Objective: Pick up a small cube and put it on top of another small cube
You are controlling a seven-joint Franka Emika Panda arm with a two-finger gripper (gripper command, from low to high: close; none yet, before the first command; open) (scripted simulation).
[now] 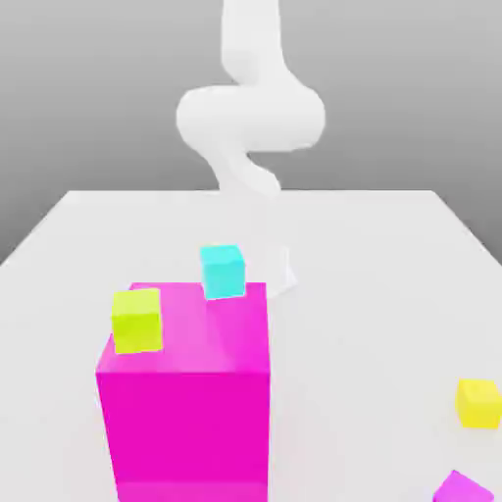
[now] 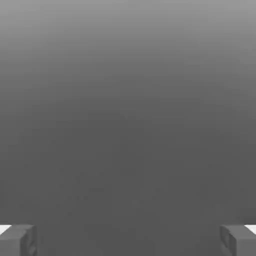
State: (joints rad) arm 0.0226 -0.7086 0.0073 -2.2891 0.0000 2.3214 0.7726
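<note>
Small magenta cube: at the bottom of the exterior view [image 1: 463, 487], toward its right, turned with a corner up and its lower part cut off by the frame.
Small magenta cube to arm: well apart, nearer the camera and farther to the exterior view's right than the arm [image 1: 253, 118].
Yellow cube: on the table [image 1: 363, 294], near the magenta cube and just beyond it [image 1: 478, 403].
Large magenta block: toward the exterior view's left, base cut off [image 1: 186, 422].
Yellow-green cube: on top of the block, at its left side in the exterior view [image 1: 136, 321].
Cyan cube: overlapping the block's far top edge; whether it touches the block, I cannot tell [image 1: 224, 272].
Arm pose: comes down from the top edge, swells into a thick sideways joint, then narrows downward behind the block and cubes.
Hard to make out: the arm's lower end, white against white; a pale angular shape beside the cyan cube [image 1: 285, 275].
Gripper: spread wide, only grey between its fingers [image 2: 128, 240].
</note>
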